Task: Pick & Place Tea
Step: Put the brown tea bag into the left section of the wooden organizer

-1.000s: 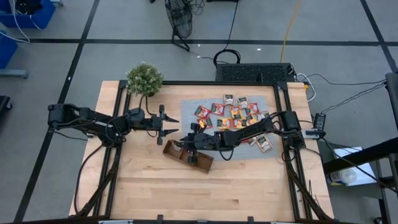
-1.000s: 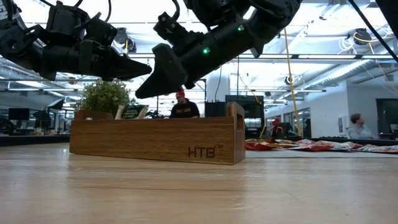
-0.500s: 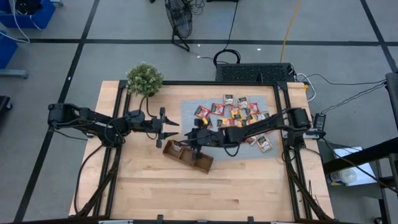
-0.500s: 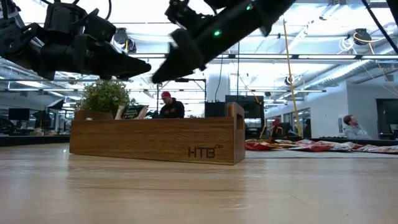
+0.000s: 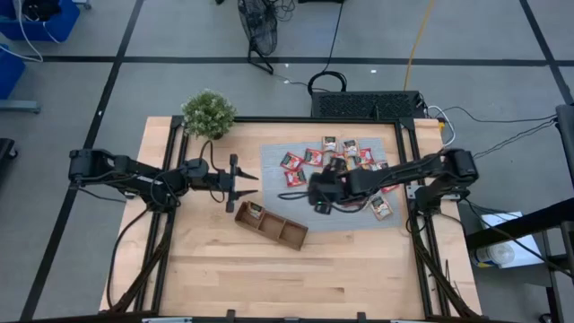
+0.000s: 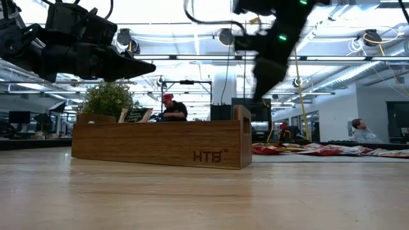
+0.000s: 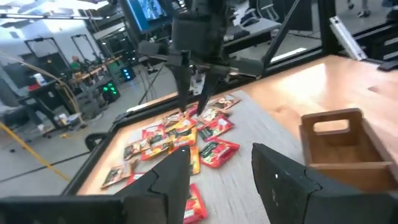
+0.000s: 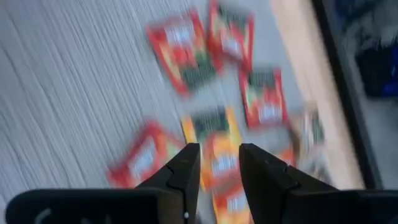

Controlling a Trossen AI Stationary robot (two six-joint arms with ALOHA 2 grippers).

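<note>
Several red, orange and dark green tea sachets (image 5: 345, 161) lie flat on a grey mat (image 5: 273, 166) at the table's far right; the left wrist view shows the sachets (image 7: 186, 134) too. One dark sachet (image 6: 135, 115) stands in the left end of the brown wooden tray (image 5: 271, 226). My right gripper (image 5: 316, 196) hangs over the near left part of the sachets (image 8: 214, 134), pointing steeply down, open, nothing between its fingers. My left gripper (image 5: 254, 182) stays level above the table, left of the mat and beyond the tray, open and empty.
A potted plant (image 5: 208, 114) stands at the table's far left corner. The tray (image 6: 160, 144) lies slantwise at the table's middle, with bare wood (image 5: 233, 278) on its near side. People sit in the room beyond the table.
My right gripper has swung level from just above the tray toward the table's right edge, to above the sachets on the mat. It has tipped from a shallow slant to pointing steeply down.
</note>
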